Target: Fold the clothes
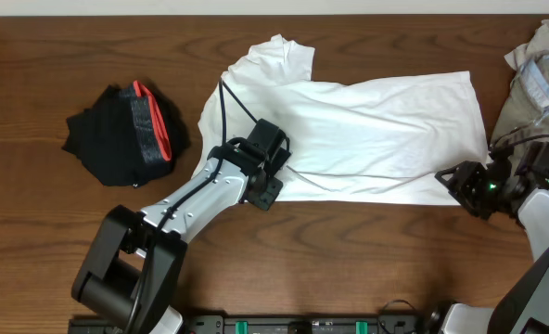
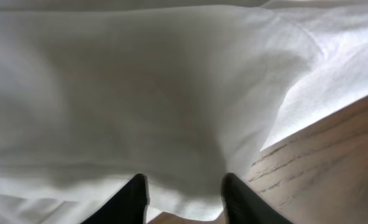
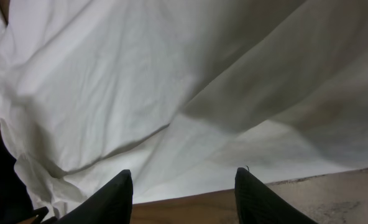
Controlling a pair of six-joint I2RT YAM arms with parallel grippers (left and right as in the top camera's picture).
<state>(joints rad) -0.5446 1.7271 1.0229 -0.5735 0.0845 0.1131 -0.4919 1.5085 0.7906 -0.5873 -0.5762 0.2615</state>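
The white T-shirt (image 1: 386,130) lies spread across the middle of the table, its sleeve and collar end to the left. My left gripper (image 1: 276,160) is at its lower left edge. In the left wrist view the fingers (image 2: 185,190) are apart, with the shirt's edge (image 2: 140,93) between them. My right gripper (image 1: 446,178) is at the shirt's lower right corner. It is open (image 3: 185,186) over the shirt's edge, with the hem (image 3: 171,74) between the fingers. The black garment with a grey-and-red band (image 1: 117,130) lies bunched at the left. The khaki-beige garment (image 1: 525,93) lies at the right edge.
The brown wooden table (image 1: 349,260) runs bare along the front edge and between the black garment and the shirt. A black cable (image 1: 230,97) from the left arm crosses the shirt's left part. The arm bases stand at the front edge.
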